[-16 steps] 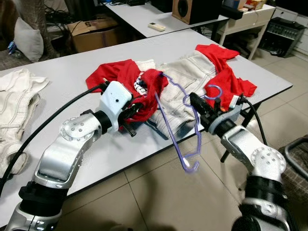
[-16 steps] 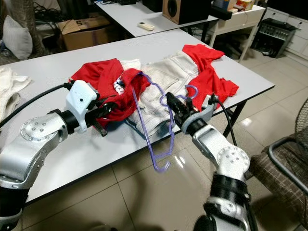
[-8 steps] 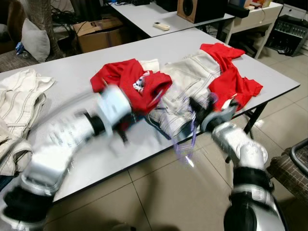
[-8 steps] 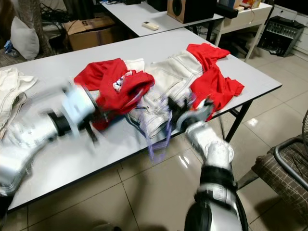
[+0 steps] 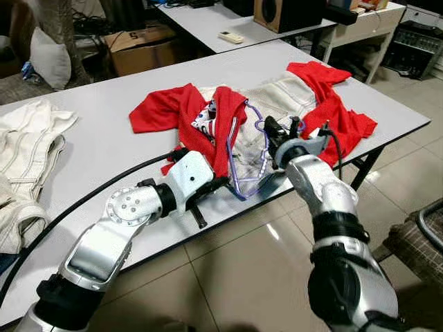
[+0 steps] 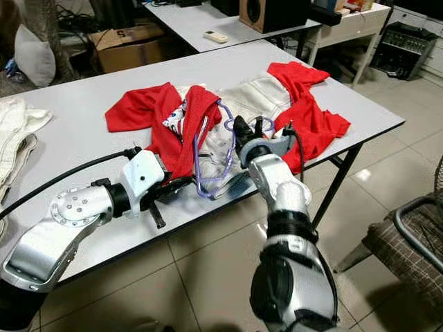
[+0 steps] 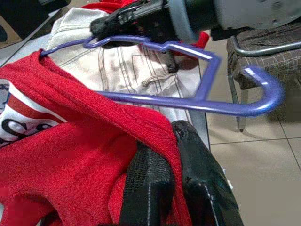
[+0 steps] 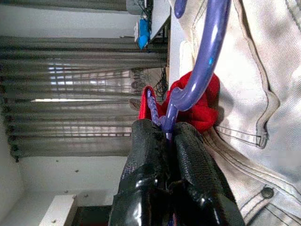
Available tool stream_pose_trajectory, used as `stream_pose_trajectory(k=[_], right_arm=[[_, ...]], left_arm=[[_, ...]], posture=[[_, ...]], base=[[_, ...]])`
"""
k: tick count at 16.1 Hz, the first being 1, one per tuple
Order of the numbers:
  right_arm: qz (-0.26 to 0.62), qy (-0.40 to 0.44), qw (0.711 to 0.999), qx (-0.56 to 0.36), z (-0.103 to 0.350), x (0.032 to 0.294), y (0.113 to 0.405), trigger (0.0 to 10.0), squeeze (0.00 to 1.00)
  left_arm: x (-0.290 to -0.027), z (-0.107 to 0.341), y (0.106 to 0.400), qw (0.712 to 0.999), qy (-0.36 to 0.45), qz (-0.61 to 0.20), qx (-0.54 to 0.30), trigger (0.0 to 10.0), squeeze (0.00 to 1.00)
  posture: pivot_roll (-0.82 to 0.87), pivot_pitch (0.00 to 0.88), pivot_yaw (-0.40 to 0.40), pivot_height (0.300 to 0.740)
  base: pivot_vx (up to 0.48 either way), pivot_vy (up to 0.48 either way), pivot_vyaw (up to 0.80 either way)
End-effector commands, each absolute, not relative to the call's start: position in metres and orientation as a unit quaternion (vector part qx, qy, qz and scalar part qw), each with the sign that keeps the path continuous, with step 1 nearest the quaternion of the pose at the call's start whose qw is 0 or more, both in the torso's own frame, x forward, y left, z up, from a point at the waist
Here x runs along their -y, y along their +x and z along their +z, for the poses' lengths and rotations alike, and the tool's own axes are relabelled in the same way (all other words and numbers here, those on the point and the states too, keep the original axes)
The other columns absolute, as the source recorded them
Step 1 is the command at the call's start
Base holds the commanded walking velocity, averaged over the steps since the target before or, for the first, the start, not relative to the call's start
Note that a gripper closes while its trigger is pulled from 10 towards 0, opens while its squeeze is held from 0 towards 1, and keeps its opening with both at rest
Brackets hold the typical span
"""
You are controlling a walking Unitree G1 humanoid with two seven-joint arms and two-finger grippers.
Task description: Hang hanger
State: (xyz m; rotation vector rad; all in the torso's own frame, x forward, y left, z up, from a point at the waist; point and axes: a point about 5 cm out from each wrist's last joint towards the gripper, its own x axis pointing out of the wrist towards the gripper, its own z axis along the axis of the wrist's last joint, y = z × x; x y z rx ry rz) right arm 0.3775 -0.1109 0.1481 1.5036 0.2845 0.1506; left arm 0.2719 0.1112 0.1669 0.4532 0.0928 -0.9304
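A purple plastic hanger (image 5: 248,158) lies tilted over the clothes at the table's front edge, one arm threaded into a red shirt (image 5: 208,124). My right gripper (image 5: 272,135) is shut on the hanger near its hook, its fingers (image 8: 160,179) pinching the purple bar. My left gripper (image 5: 208,190) is shut on the red shirt's hem, with red fabric (image 7: 94,155) pressed between the black fingers (image 7: 150,188). The hanger (image 7: 188,99) crosses just beyond them.
Beige trousers (image 5: 277,104) and a second red garment (image 5: 332,111) lie on the grey table (image 5: 104,111). More beige clothes (image 5: 28,138) rest at the left. A wicker chair (image 5: 422,235) stands at the right, with another table (image 5: 208,21) and boxes behind.
The right arm swung in over the table and the left moved toward its front edge; the hanger went from hanging over the floor to lying on the clothes, and the shirt is pulled further along it.
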Motion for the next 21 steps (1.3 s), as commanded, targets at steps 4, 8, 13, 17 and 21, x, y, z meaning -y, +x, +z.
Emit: stream_pose_trajectory(k=[4, 8, 13, 17, 21], right_arm=[[0.029, 0.674, 0.733, -0.09, 0.157, 0.119, 0.394, 10.0, 0.0], [0.003, 0.684, 0.727, -0.063, 0.165, 0.127, 0.403, 10.0, 0.0], [0.001, 0.672, 0.738, -0.051, 0.177, 0.115, 0.41, 10.0, 0.0], [-0.004, 0.692, 0.72, -0.049, 0.18, 0.109, 0.411, 10.0, 0.0], [0.029, 0.692, 0.719, -0.055, 0.19, 0.081, 0.411, 10.0, 0.0]], left_arm=[[-0.104, 0.172, 0.265, 0.858, 0.215, -0.466, -0.03, 0.0, 0.0], [-0.102, 0.174, 0.262, 0.85, 0.224, -0.475, -0.03, 0.0, 0.0], [-0.09, 0.188, 0.258, 0.836, 0.23, -0.498, -0.004, 0.0, 0.0], [-0.076, 0.196, 0.251, 0.816, 0.235, -0.528, 0.008, 0.0, 0.0], [-0.058, 0.192, 0.252, 0.816, 0.249, -0.521, 0.008, 0.6, 0.0]], posture=[[0.03, 0.0, 0.062, 0.74], [0.04, 0.0, 0.06, 0.74], [0.04, 0.0, 0.067, 0.74], [0.04, 0.0, 0.062, 0.74], [0.03, 0.0, 0.061, 0.74]], base=[[0.0, 0.0, 0.0], [0.0, 0.0, 0.0], [0.0, 0.0, 0.0], [0.0, 0.0, 0.0], [0.0, 0.0, 0.0]])
